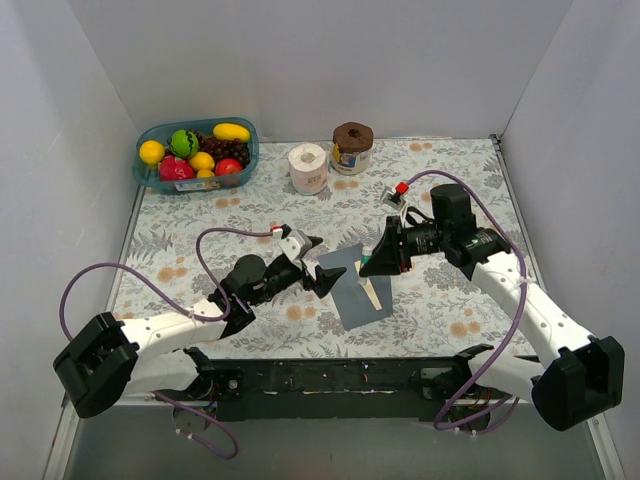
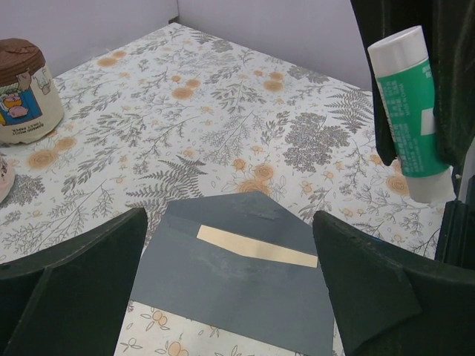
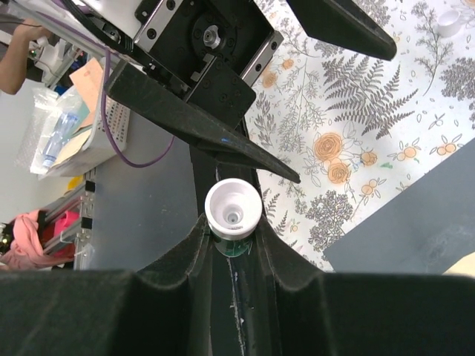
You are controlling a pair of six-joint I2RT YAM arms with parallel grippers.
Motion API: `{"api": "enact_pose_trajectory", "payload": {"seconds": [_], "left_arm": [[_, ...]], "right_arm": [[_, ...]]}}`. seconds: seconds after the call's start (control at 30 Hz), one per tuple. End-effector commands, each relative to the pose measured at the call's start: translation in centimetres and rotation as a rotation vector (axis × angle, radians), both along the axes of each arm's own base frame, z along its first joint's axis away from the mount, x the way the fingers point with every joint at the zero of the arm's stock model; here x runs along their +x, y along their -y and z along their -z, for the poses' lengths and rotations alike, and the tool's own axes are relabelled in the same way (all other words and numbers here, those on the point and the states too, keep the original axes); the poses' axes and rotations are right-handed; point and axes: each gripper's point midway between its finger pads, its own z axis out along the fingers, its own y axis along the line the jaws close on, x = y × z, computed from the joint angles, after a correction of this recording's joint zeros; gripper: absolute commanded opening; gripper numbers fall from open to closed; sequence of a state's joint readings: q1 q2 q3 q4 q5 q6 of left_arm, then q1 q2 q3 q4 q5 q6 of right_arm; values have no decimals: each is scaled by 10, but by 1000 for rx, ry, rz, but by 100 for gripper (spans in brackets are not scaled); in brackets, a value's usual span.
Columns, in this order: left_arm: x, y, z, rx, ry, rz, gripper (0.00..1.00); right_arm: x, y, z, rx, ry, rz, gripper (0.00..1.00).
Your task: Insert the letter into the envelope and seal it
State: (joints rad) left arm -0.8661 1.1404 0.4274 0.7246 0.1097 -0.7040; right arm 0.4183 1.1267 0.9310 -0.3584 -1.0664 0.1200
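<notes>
1. Floral-print table (image 1: 450, 190), white walls on three sides.
2. We see the envelope (image 2: 237, 289) lying flat mid-table, flap open.
3. The letter (image 2: 256, 246) sits inside the envelope; only a cream strip shows under the flap.
4. Left gripper (image 1: 318, 263) is at the envelope's left edge, jaws spread wide, holding nothing.
5. Right gripper (image 1: 380, 258) is clamped on a green-and-white glue stick (image 2: 412, 111), hovering high above the envelope's right side.
6. Along the back we see a fruit basket (image 1: 195, 152), toilet roll (image 1: 308, 168) and brown-lidded tub (image 1: 352, 147), well apart from the envelope.
</notes>
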Motion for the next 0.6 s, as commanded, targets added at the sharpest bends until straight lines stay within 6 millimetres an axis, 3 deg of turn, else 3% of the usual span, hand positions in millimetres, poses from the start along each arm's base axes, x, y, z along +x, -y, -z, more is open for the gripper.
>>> {"api": "enact_pose_trajectory", "payload": {"seconds": [0.0,0.43,0.53,0.57], "left_arm": [[-1,8,-17,2,21,25,93],[4,7,-33,-9,42,-13,93],[12,-1,-46,-46,30,-78,95],[25,-11,-50,-69,11,-175,96]], "right_arm": [[-5,-2,-18,73,50,-35,1],[-19,-3,-16,82,46,-83,1],[-25,-4,-13,77,54,-111,1],[-27,-4,-13,73,52,-116,1]]}}
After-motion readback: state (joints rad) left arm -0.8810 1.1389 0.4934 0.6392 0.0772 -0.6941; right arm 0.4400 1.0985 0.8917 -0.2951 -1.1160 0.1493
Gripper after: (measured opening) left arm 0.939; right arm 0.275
